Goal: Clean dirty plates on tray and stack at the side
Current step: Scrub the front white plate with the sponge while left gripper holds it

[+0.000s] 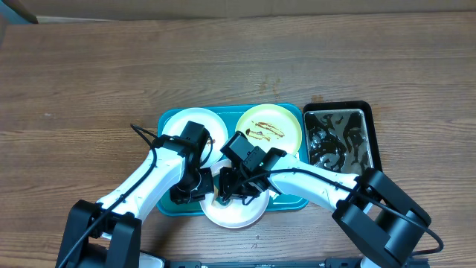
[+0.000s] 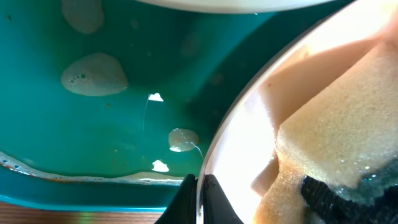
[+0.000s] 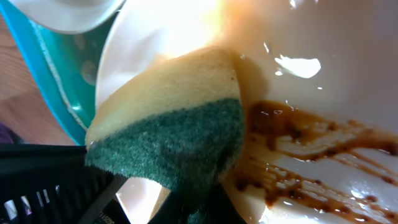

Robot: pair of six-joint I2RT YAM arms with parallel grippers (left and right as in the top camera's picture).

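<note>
The near plate [image 1: 236, 214] looks stiff, light and shallow. Wet with suds and sauce, it is likely slippery and could skate under a firm scrub. The thin raised rim is the only sensible hold, taken at the left edge, away from the smears, so the middle stays free for wiping. It may chip if it drops off the tray [image 2: 56, 130], so it wants steadying rather than lifting.

The left gripper [image 2: 200, 199] is pinched tight on that rim at the plate's left side, its jaws all but meeting. The right gripper [image 3: 168, 199] is clamped on a sponge [image 3: 180, 124], yellow foam with a green scouring face, pressed onto the plate beside the sauce [image 3: 298, 162].

The plate is white and glossy, with brown streaks and beads of sauce across part of its face and a paler brown wash where the sponge sits. It lies at the near edge of the tray, overhanging the rim toward the robot. A second white plate [image 1: 175, 123] sits far left on the tray and a green plate [image 1: 286, 119], also smeared, far right. A black pan [image 1: 371, 141] of water stands just right of the tray.
</note>
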